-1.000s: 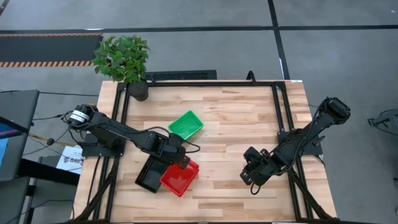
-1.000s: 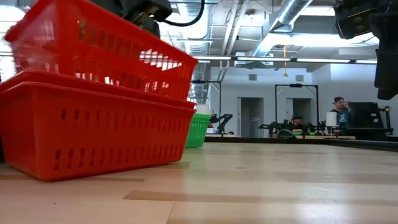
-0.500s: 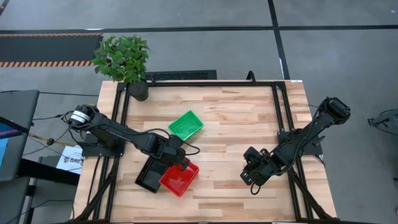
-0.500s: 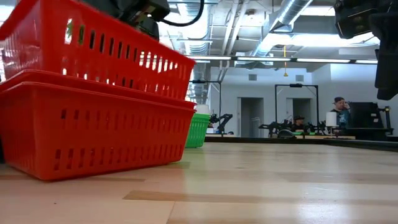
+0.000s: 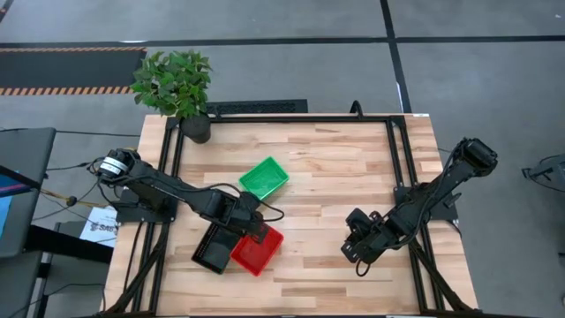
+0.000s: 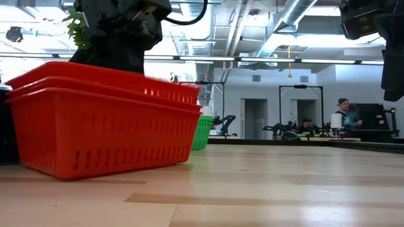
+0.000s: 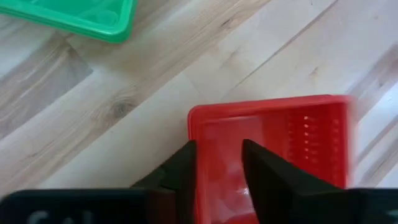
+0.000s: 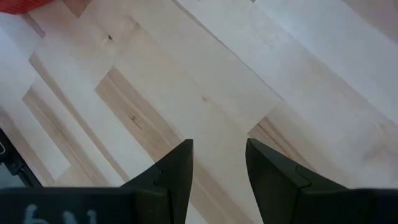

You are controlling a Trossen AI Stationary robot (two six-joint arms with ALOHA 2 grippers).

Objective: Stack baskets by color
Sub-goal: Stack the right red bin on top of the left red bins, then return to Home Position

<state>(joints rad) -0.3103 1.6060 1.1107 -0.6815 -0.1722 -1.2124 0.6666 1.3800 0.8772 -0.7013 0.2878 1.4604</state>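
Note:
A stack of red baskets [image 5: 257, 252] stands near the table's front, one nested level inside the other [image 6: 101, 126]. A black basket [image 5: 212, 250] lies close on its left, and a green basket [image 5: 264, 177] lies farther back. My left gripper [image 7: 219, 149] hangs open over the red stack's far end, one finger outside the top basket's end wall [image 7: 194, 134] and one inside. My right gripper [image 5: 353, 252] hovers open over bare wood [image 8: 217, 149] toward the table's right side. My left gripper comes down slanting from the far left, its fingers on either side of the top red basket's end wall [image 7: 194, 134]. Whether either finger still touches that wall I cannot tell. The basket rests level in the one below it.
A potted plant [image 5: 177, 84] stands at the far left corner. Black frame rails [image 5: 393, 168] run along the table's sides and back. Bare wood lies between the two arms and along the front edge.
The top red basket was held tilted above the lower red one. It has dropped out of my left gripper's hold and now sits level, nested inside the lower basket. The left arm has stayed in place over it.

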